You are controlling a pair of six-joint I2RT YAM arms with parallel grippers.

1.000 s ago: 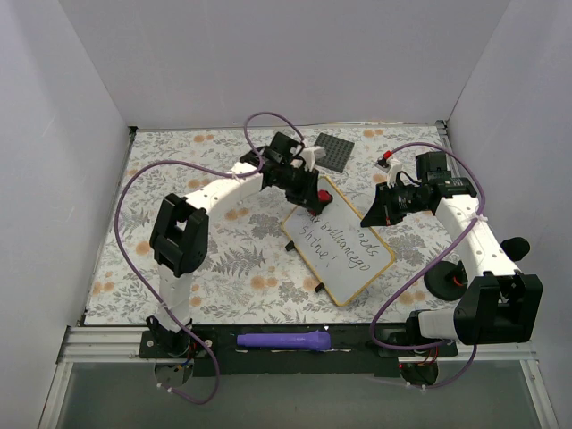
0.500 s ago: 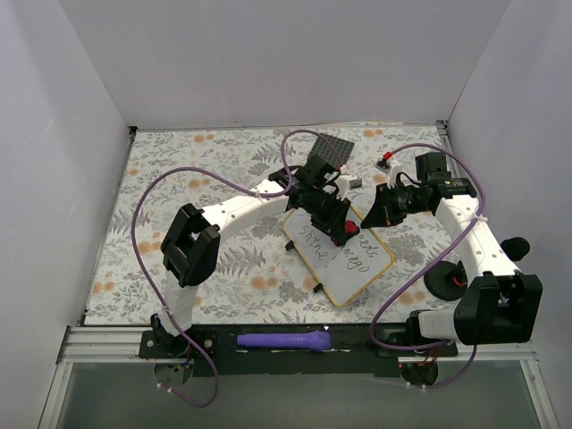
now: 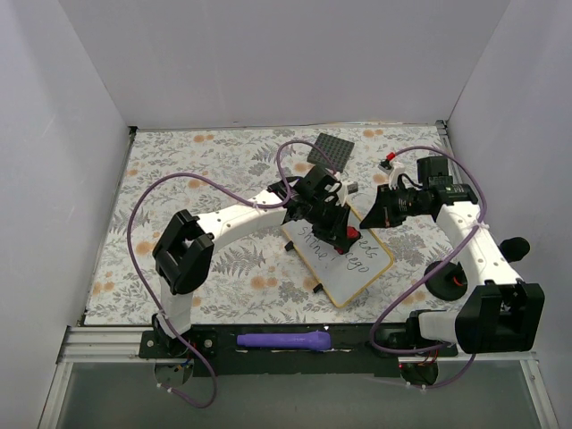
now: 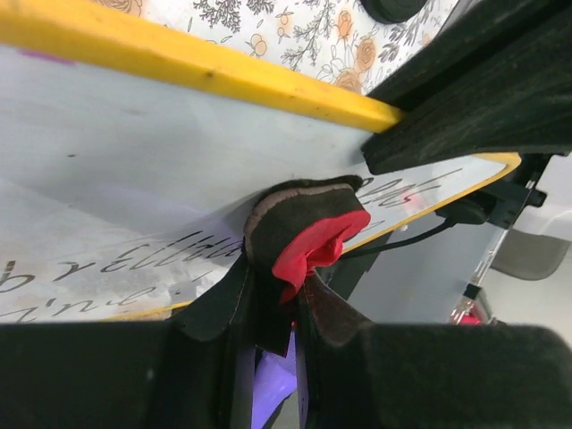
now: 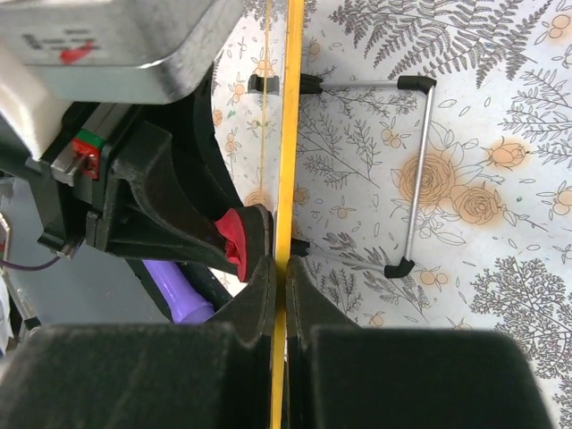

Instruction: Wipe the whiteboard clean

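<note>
Red-and-dark eraser pad [image 4: 308, 237] is pinched tight in the left hand [image 4: 281, 299] and pressed onto the black handwriting of the whiteboard [image 3: 357, 277], which sits askew near the middle of the floral worktop [image 3: 223, 268]. The right hand [image 5: 278, 290] is clamped on the board's yellow edge. A second ago the left hand was at the board's far corner; now it is over the middle.
</note>
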